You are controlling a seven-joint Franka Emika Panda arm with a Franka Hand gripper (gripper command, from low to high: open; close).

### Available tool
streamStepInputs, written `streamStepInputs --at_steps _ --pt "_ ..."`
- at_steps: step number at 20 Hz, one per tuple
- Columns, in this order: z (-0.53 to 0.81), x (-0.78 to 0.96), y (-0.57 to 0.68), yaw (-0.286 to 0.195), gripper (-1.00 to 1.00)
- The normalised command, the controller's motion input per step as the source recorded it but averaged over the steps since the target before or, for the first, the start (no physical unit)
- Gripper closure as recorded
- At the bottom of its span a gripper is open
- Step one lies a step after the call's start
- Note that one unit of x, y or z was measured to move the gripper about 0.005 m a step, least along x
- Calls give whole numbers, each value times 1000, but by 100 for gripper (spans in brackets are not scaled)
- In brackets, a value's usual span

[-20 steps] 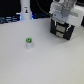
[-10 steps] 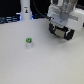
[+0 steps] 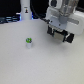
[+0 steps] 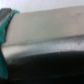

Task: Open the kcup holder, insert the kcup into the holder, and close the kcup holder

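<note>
The kcup point(image 3: 29, 43), a tiny white cup with a green top, stands upright on the white table at the exterior view's left of centre. My gripper point(image 3: 59, 34) hangs under the white hand at the exterior view's upper right, well apart from the kcup. Black boxy fingers of my gripper show right below the hand. I cannot tell whether the jaws are open or whether the drawer is open. A blurred grey and black surface point(image 4: 47, 55) fills the wrist view at very close range.
A tall white post with a black marking point(image 3: 24, 10) stands at the back on the exterior view's left. Dark equipment lines the back edge. A teal strip point(image 4: 4, 40) shows at one edge of the wrist view.
The hand has shifted slightly toward the exterior view's left and a little lower. The kcup has not moved.
</note>
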Motion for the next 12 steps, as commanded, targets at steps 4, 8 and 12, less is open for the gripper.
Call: streamStepInputs --at_steps 4,8,12 --pt "173 874 -444 -89 100" --pt "149 851 -453 -87 100" --pt "154 728 -427 -92 100"
